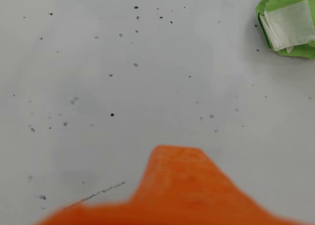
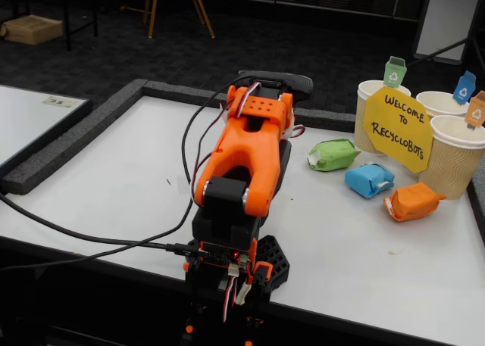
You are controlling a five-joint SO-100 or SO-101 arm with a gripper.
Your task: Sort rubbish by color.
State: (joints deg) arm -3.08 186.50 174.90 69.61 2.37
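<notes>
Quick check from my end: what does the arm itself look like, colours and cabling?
The arm has orange printed shells over black motor blocks and a black base with a small red light. Black cables trail left across the table; red-white wires hang below. In the wrist view the pincer shows only as blurred orange.

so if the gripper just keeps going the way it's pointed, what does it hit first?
Probably bare table: the gripper looks down at empty surface. The green lump sits off to the right in the wrist view, likely missed. Depth unclear.
</notes>
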